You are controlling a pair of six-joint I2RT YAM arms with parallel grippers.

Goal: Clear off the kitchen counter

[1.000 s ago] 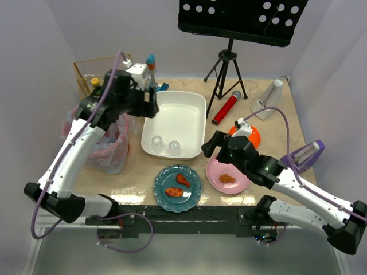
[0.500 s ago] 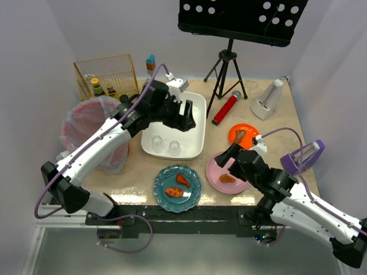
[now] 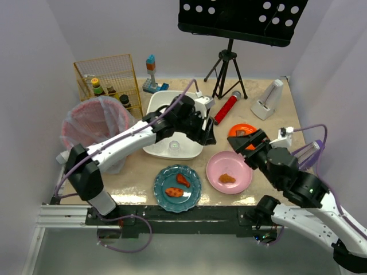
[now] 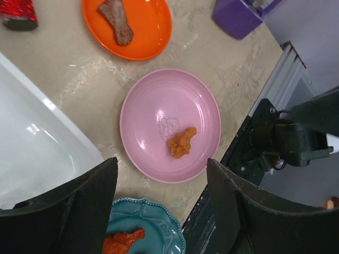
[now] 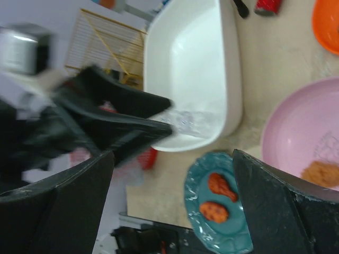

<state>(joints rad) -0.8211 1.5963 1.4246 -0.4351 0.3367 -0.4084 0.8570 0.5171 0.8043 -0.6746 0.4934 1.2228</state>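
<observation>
The beige kitchen counter (image 3: 137,172) holds a pink plate (image 3: 229,172) with an orange nugget (image 4: 181,142). Beside it are a teal plate (image 3: 177,188) with two drumsticks (image 5: 221,188) and an orange plate (image 4: 127,26) with a brown piece of meat. My left gripper (image 3: 209,136) reaches over the white tub (image 3: 172,112). It hangs open above the tub's right side, nothing between its fingers (image 4: 85,211). My right gripper (image 3: 252,143) hovers open and empty over the orange plate, partly hiding it.
A glass (image 3: 174,146) stands in the tub. A red microphone (image 3: 226,107) and a tripod stand are to the right of it. A wire basket (image 3: 106,77) with bottles and a pink-bagged bin (image 3: 94,126) are at the left. A purple item (image 3: 304,154) sits at the right edge.
My left arm swung from the bin and basket rightwards across the tub to above its right side. My right arm drew back right, off the pink plate.
</observation>
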